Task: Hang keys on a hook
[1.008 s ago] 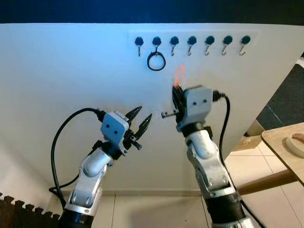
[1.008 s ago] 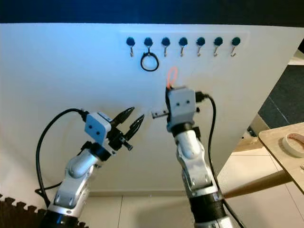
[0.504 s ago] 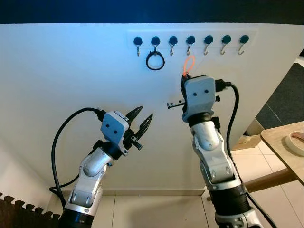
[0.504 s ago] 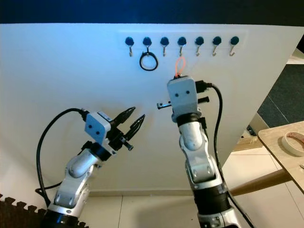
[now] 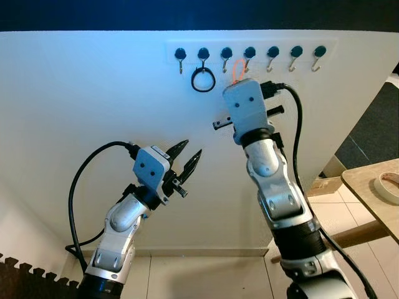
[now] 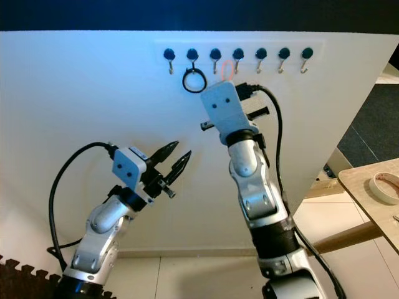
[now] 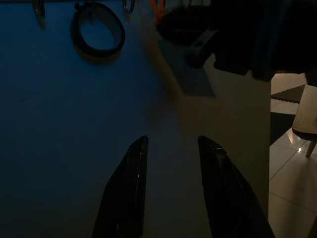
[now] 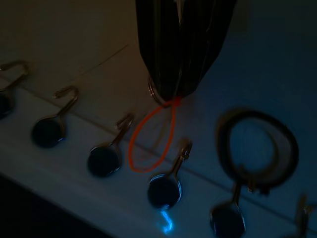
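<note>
— Higher and further left the right gripper (image 8: 171, 91) has been carried since a second ago; its silver arm (image 5: 274, 187) is now stretched up the white wall panel (image 5: 93, 93), and the grey wrist housing (image 5: 244, 106) is seen just under the white rail of seven dark-knobbed metal hooks (image 5: 249, 52).

— And the keys?

— The thin orange cord loop (image 8: 151, 139) on a small metal key ring (image 8: 157, 96) is gripped at the black fingertips, which are pressed tightly together on that ring. In the right wrist view the loop is laid against the rail between two neighbouring hooks, close beside one metal hook (image 8: 182, 151); whether it is caught on that hook cannot be told.

— Anything else on the rail?

— A black ring (image 5: 203, 80) is hung from the second hook from the left, just left of the orange loop.

— The other arm?

— The left gripper (image 5: 187, 158) is held low and well apart from the rail, its two long black fingers (image 7: 129, 188) spread with nothing between them, pointed at the wall.

— Off to the right?

— A light wooden table edge (image 5: 368, 187) is seen, with a roll of tape (image 5: 389, 187) resting on it.
</note>
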You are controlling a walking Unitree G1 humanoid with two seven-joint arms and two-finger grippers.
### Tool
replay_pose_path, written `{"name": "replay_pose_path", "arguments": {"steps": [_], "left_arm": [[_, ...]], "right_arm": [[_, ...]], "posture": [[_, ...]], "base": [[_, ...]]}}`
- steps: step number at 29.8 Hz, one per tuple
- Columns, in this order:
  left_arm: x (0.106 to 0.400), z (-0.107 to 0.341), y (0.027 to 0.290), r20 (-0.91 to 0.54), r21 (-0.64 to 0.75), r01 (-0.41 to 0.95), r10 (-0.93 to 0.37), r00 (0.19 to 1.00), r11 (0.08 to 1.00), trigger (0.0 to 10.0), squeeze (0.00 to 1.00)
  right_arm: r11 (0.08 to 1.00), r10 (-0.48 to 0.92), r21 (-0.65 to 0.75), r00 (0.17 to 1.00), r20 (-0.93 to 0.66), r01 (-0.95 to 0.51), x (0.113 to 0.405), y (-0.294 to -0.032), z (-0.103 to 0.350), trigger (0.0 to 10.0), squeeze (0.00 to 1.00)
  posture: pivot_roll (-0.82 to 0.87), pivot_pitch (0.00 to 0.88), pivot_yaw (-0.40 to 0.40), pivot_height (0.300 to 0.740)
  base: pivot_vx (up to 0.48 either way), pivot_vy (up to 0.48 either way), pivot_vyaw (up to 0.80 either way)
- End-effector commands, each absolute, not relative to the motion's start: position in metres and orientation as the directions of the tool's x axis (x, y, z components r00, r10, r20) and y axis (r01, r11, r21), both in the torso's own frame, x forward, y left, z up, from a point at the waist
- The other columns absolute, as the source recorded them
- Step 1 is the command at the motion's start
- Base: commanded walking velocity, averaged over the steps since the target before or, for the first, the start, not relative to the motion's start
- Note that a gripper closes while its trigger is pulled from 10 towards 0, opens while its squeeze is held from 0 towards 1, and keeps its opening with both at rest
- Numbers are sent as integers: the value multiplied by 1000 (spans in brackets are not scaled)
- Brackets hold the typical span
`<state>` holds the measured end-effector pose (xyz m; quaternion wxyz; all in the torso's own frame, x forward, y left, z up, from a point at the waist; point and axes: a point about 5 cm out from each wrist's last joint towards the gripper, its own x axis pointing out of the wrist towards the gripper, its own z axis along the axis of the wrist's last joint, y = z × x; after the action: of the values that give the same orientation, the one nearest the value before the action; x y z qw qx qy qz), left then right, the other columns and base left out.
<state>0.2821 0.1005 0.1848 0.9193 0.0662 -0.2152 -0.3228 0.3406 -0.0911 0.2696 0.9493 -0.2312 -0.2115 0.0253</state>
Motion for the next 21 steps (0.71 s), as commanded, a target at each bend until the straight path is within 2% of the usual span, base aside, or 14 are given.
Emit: {"name": "replay_pose_path", "arguments": {"steps": [1, 21], "left_arm": [[281, 182, 100, 338, 263, 579, -636, 694, 772, 10000, 0], [279, 180, 99, 332, 260, 589, -643, 690, 765, 10000, 0]], "right_arm": [[888, 141, -458, 925, 354, 40, 343, -91, 266, 0, 0], [866, 95, -495, 945, 312, 77, 343, -98, 265, 0, 0]], "posture": [[28, 82, -4, 740], [26, 90, -7, 740]], "base": [[0, 0, 0], [0, 0, 0]]}}
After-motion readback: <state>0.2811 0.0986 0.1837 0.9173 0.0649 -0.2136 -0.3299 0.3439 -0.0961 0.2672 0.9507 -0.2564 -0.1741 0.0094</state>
